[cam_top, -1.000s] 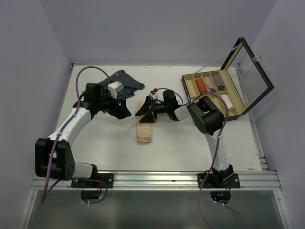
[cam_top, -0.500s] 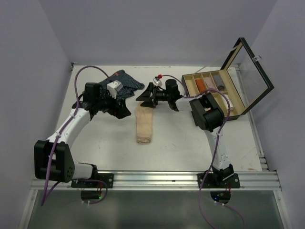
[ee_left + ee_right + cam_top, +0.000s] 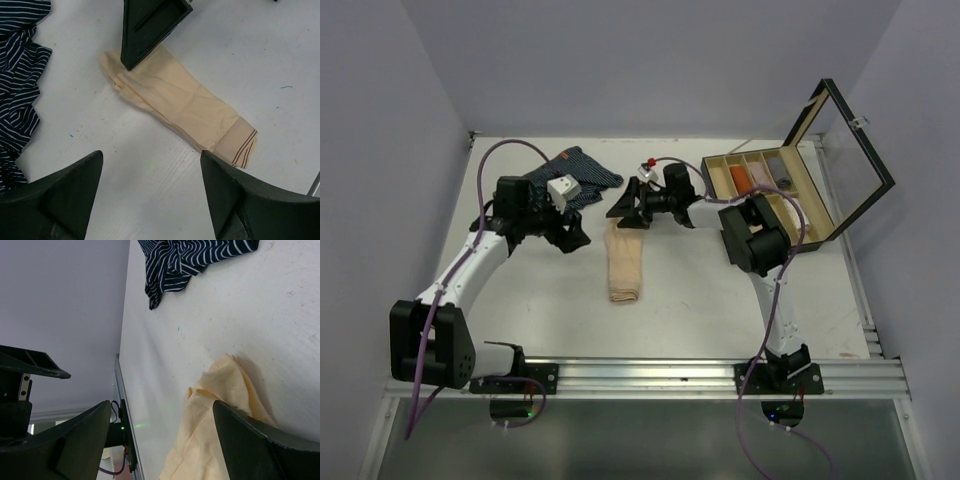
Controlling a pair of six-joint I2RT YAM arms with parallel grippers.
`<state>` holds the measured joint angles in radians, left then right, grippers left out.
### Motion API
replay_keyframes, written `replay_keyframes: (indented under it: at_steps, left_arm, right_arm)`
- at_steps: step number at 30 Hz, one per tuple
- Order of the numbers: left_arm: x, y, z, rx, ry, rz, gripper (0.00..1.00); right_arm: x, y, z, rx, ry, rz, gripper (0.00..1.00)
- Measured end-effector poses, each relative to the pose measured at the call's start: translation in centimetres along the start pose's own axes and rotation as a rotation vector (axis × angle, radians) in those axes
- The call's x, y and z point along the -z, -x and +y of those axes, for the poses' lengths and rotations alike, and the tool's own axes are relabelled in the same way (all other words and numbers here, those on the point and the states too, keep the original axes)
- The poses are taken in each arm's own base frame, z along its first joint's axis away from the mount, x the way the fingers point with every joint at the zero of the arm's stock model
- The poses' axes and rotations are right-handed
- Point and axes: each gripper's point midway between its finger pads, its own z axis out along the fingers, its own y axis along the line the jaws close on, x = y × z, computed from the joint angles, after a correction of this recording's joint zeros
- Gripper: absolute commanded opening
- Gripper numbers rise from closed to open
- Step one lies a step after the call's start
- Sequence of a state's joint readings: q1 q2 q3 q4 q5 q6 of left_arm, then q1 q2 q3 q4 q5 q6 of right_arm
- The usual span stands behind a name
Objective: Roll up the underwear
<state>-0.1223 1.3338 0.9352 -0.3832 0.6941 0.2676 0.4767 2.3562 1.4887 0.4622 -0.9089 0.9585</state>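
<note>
Left wrist: we see beige underwear (image 3: 175, 100), a soft flat strip on the white surface (image 3: 260, 55), near rumpled striped navy underwear (image 3: 20, 75); left end effector (image 3: 150, 165) and right end effector (image 3: 161, 410) gape, empty.

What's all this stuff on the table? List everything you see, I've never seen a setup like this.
beige garment: one, beige, flat, mid-table
striped garment: one, navy with pale stripes, bunched, far side
wooden box: one, tan, glass lid open, far right
small items: about four, orange, pink, grey, white, in the box's compartments
table: one, white
left gripper: one, black, open, beside beige garment
right gripper: one, black, open, at that garment's far end
</note>
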Motion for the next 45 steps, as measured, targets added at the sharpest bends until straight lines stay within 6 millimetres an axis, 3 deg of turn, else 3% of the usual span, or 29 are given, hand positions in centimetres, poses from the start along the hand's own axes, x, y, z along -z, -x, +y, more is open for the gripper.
replay_keyframes:
  at_steps: [3,6,7,8,10,12,15,20,23,30,36,45]
  left_arm:
    - [0.4,-0.4,-0.5,-0.087,0.007,-0.002,0.7]
    - [0.2,-0.7,-2.3,-0.251,0.006,0.012,0.62]
    - [0.1,-0.9,-3.1,-0.298,-0.005,0.017,0.6]
    - [-0.1,-1.2,-4.2,-0.365,-0.021,0.016,0.59]
    - [-0.2,-2.3,-6.5,-0.478,-0.068,0.018,0.57]
    - [-0.2,-3.5,-8.0,-0.569,-0.095,0.023,0.56]
    - [-0.7,-5.0,-9.5,-0.676,-0.132,0.037,0.56]
    - [-1.9,-8.5,-11.6,-0.792,-0.203,0.095,0.57]
    - [-2.7,-9.7,-12.4,-0.838,-0.228,0.115,0.58]
    - [-4.3,-10.8,-12.9,-0.884,-0.247,0.138,0.59]
    - [-5.6,-11.5,-12.9,-0.929,-0.26,0.159,0.59]
    - [-6.9,-12.8,-12.1,-0.987,-0.261,0.213,0.56]
  right_arm:
    - [1.0,0.1,1.9,0.033,-0.017,0.01,0.87]
    - [2.6,0.4,5.7,0.115,-0.005,0.001,0.79]
    - [3.2,0.4,6.9,0.14,0.002,-0.001,0.75]
    - [4.0,0.1,8.3,0.171,0.01,-0.003,0.62]
    - [5.7,-0.9,10.7,0.23,0.028,0.0,0.48]
    - [7.0,-2.6,11.6,0.261,0.031,0.018,0.38]
    - [7.8,-5.9,10.2,0.237,0.01,0.083,0.29]
    - [6.7,-12.1,4.9,0.086,-0.071,0.222,0.22]
    - [5.9,-14.2,3.2,0.022,-0.097,0.269,0.2]
    - [5.1,-14.5,1.5,-0.027,-0.12,0.256,0.17]
    - [4.8,-16.2,-2.4,-0.086,-0.185,0.3,0.14]
    - [4.8,-16.6,-2.5,-0.082,-0.165,0.365,0.11]
